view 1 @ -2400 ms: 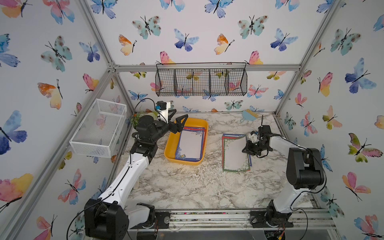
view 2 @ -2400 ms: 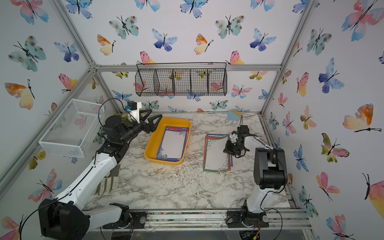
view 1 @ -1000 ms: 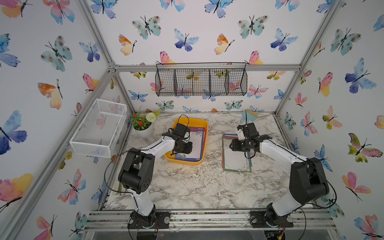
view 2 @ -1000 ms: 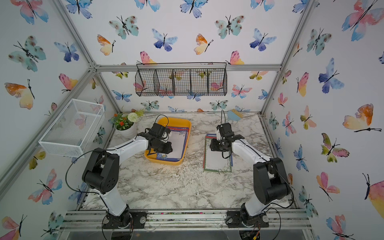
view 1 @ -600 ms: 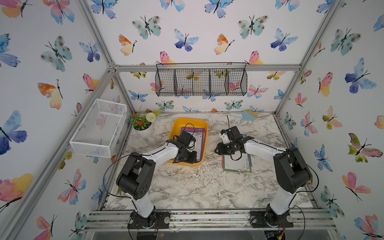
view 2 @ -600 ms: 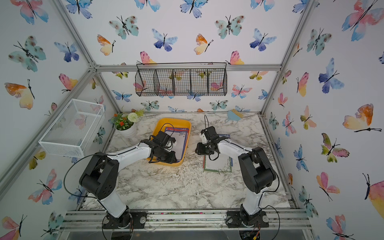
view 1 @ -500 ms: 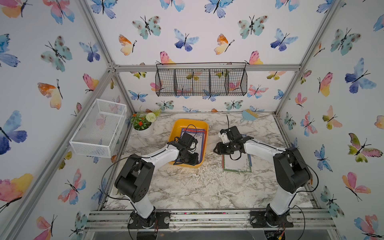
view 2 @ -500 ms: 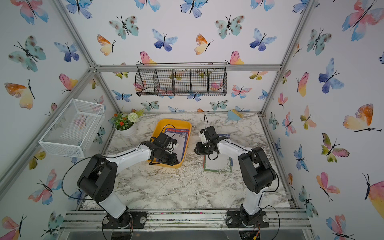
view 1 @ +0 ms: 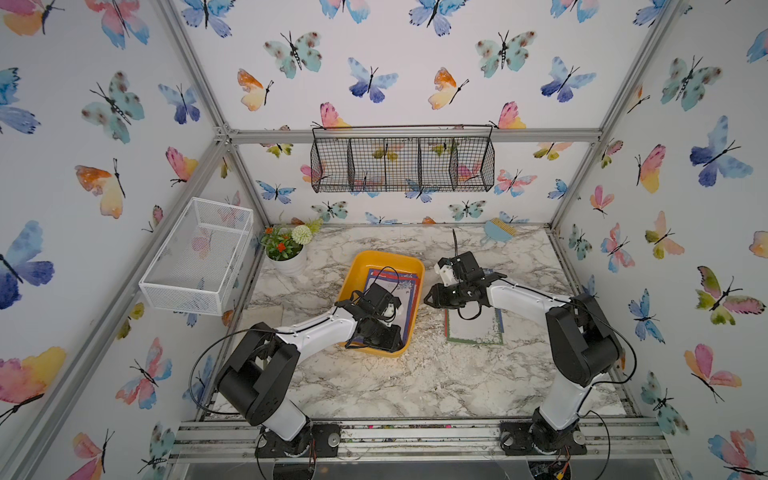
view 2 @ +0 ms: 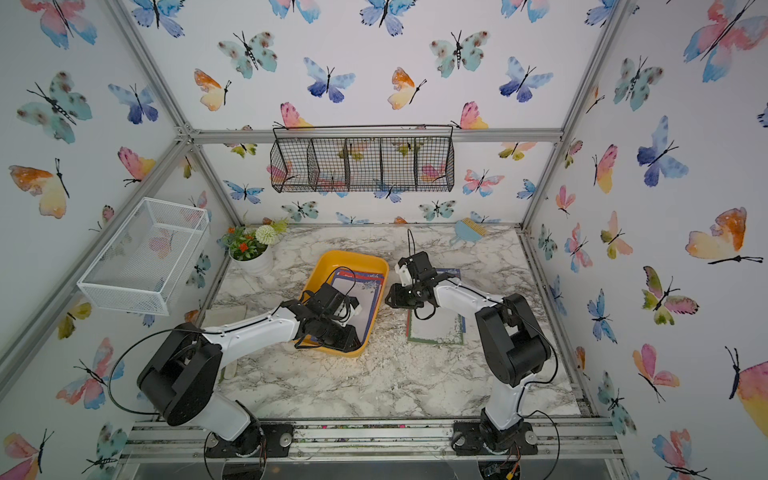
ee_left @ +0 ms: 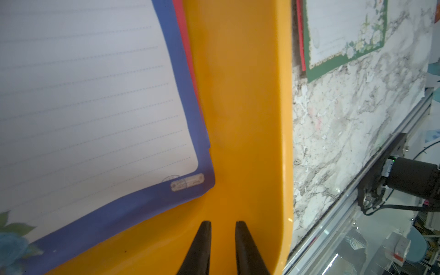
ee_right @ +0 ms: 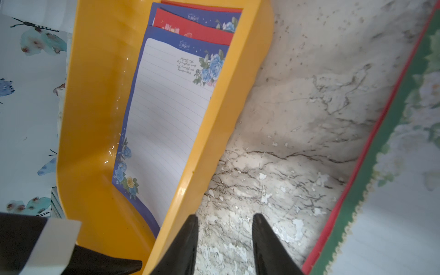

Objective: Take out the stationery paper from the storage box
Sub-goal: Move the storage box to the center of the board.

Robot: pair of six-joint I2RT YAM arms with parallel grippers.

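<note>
1. Since the earlier frames both arms have come in. Your left gripper has dropped from up behind the box into its near corner, and your right gripper has swung across from the far side of the loose pile to the box's outer wall
2. Nearest you, the left gripper's two fingers stand a narrow slit apart with nothing between them. They are low over bare yellow floor, just beside the corner of the top sheet, the one with the blue border, which lies inside the box
3. Work that corner. The near edge seems to bow a little, so ease one finger under it and keep the other above, and close only once the paper edge sits in the slit
4. Go shallow. A red sheet lies right beneath, and a deep bite would likely take both
5. A little farther, your right gripper is spread and empty over the table, just beside the box wall. I cannot tell whether it touches. Brace that wall with it if the box starts to slide
6. Beyond it, the pile of sheets already taken out lies on the table with a green border on top. Lift clear of the box wall before carrying across
7. At the back the flower pot stands well apart and should not trouble you
</note>
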